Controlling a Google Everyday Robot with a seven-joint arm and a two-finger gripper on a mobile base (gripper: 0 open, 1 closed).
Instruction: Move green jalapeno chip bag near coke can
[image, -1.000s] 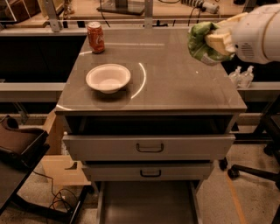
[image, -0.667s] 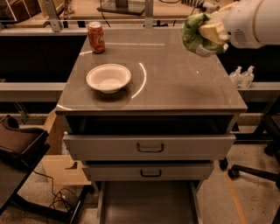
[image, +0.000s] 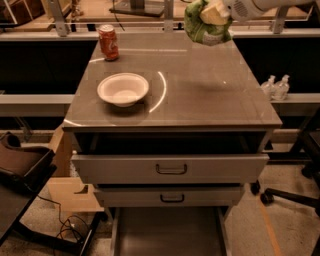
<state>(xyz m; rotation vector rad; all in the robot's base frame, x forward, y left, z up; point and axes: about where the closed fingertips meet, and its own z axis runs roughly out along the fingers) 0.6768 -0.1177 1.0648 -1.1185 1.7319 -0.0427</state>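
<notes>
The green jalapeno chip bag (image: 202, 30) hangs above the far right part of the bench (image: 210, 95), clear of the surface. The gripper (image: 214, 14) is clamped on its upper part. The coke can (image: 108, 42) stands upright at the far left corner, well apart. A white bowl (image: 123, 89) sits in front of the can.

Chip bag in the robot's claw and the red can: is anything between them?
No. The camera view shows only bare tabletop between the chip bag, held aloft by the gripper, and the can; the bowl sits nearer the front.
</notes>
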